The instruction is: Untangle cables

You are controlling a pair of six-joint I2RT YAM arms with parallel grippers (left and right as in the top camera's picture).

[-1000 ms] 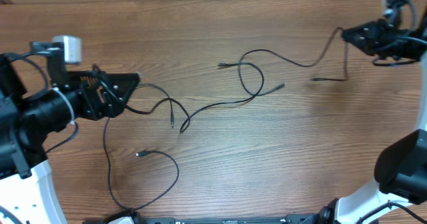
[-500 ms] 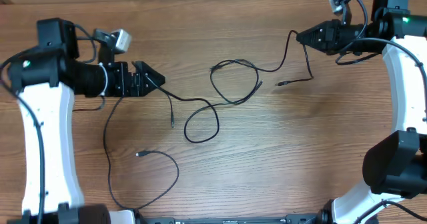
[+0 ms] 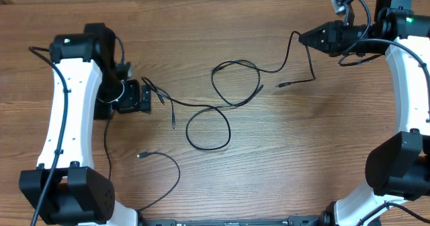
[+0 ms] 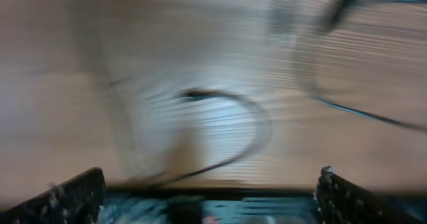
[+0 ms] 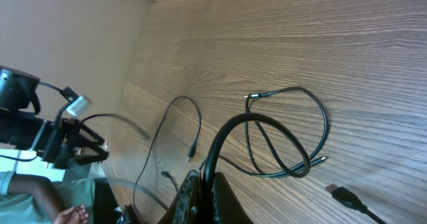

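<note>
Clock face is read on the overhead view. The left gripper is sitting at 9 o'clock with jaws standing wide and gripping nothing. A strand end is lying right at its fingertips, contact not clear. The left wrist view is smearing badly, only showing a cable arc on the wood ahead of the wide fingers. Risk here: closing blind off that blur is likely grabbing two strands at once, or just wood.

A separate loose cable is lying at 7 o'clock and running off the near edge. The left arm is hanging over its run, so a sweep could be dragging it into the pile.

The cables are lying mid-table in two crossing loops, one toward 12 and one toward 6.

The right gripper is at 2 o'clock, clamping shut on one strand above the table. That strand's free plug tip is sitting toward 3 o'clock, resting or dangling, cannot tell.

Biggest risk, my judgement: pulling toward 2 with nothing pinning the left side is cinching the crossing tight, or towing the whole bundle. The thin cord could also be slipping out of the pinch.
</note>
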